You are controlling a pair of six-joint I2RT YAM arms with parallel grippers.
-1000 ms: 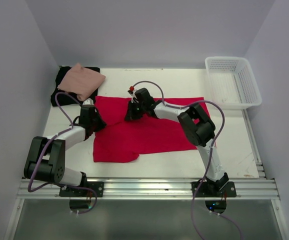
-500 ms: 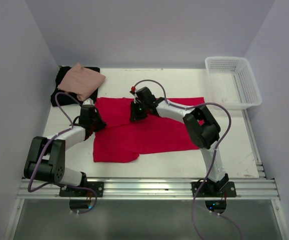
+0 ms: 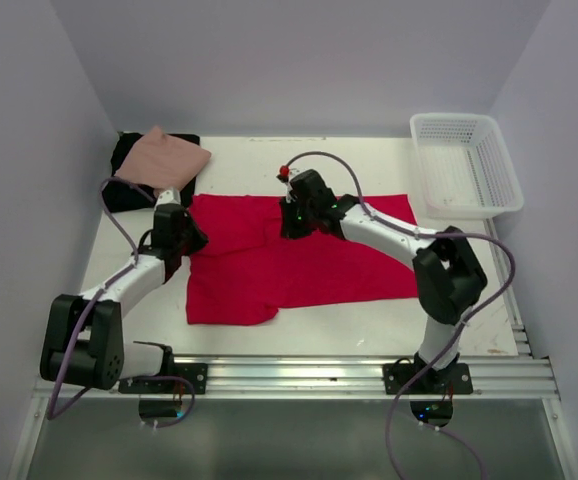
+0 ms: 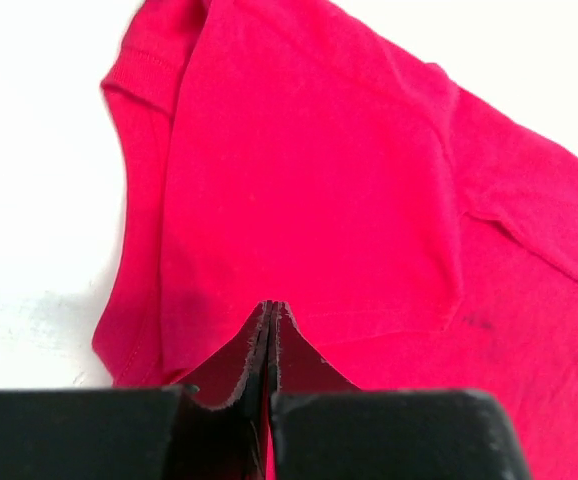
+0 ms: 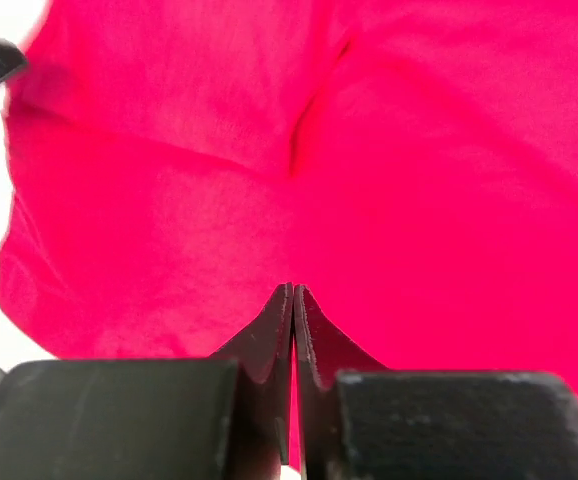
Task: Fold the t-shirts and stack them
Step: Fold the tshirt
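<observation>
"Red shirt point(image 3: 299, 270): where does it lie against each pincer?"

"It is spread flat across the middle of the counter point(image 3: 369, 170), its long side running left to right. The right pincer point(image 5: 293, 290) hangs above its far middle part. That pincer is clenched with no fold in it, and the cloth lies flat below its tips."

"And the left pincer point(image 4: 271, 308)?"

"It is clenched too, tips pressed together. It sits low over the shirt's left part, just beside a sleeve point(image 4: 139, 230) that lies flat on the counter. I cannot tell whether any cloth is nipped between those tips."

"The other shirts?"

"The pink shirt point(image 3: 164, 160) is folded and lies on top of the black shirt point(image 3: 121, 192) in the far left corner. Both are apart from the pincers. The pile is near the red shirt's far left corner."

"What about the surface and the room?"

"The counter is white. A white lattice basket point(image 3: 479, 211) stands in the far right corner, apart from the red shirt. Pale walls point(image 3: 299, 60) close in on the left, far and right sides. A metal rail point(image 3: 299, 375) runs along the near edge, where both arms are bolted."
</observation>
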